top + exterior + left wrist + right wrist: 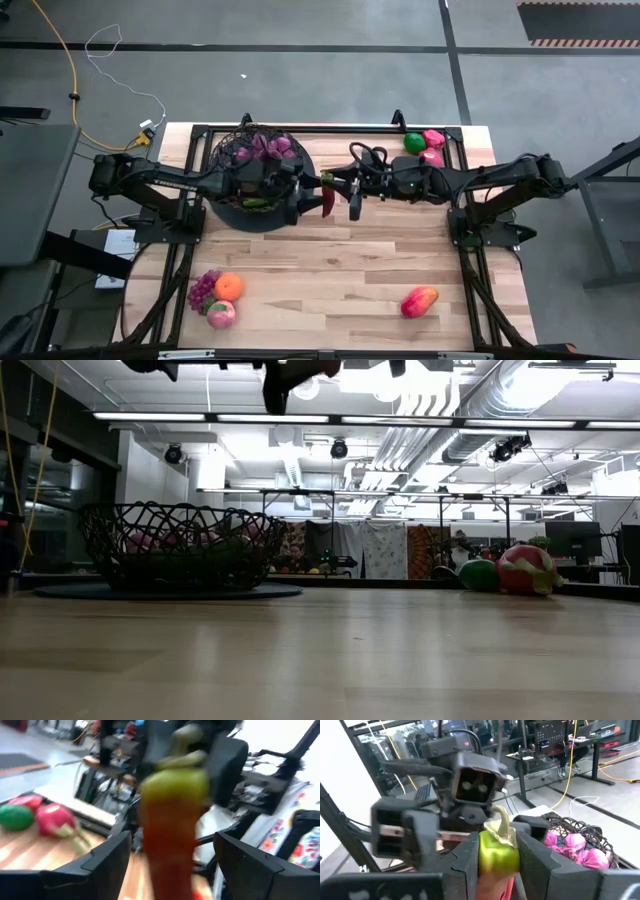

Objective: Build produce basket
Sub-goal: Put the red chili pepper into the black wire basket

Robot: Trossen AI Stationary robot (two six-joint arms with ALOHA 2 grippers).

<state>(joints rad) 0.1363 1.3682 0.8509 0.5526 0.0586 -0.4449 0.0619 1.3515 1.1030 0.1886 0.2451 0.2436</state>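
Note:
The basket is a black wire-mesh bowl at the table's far left; it holds purple-pink produce and a green cucumber. My right gripper is shut on a pepper, green at the stem and red below, held in the air just right of the basket. My left gripper reaches over the basket's right rim, open. In the left wrist view its fingers stand on either side of the pepper without touching it. My right gripper pinches the pepper's green upper end, just under the curled stem, between its two fingers. The fingers come about level from the table's right side. The pepper is lifted clear of the table, and its red end reaches out past the fingers.
A grape bunch, an orange and a pink peach lie at the near left. A red-orange mango lies at the near right. A green pepper and a pink dragon fruit lie at the far right.

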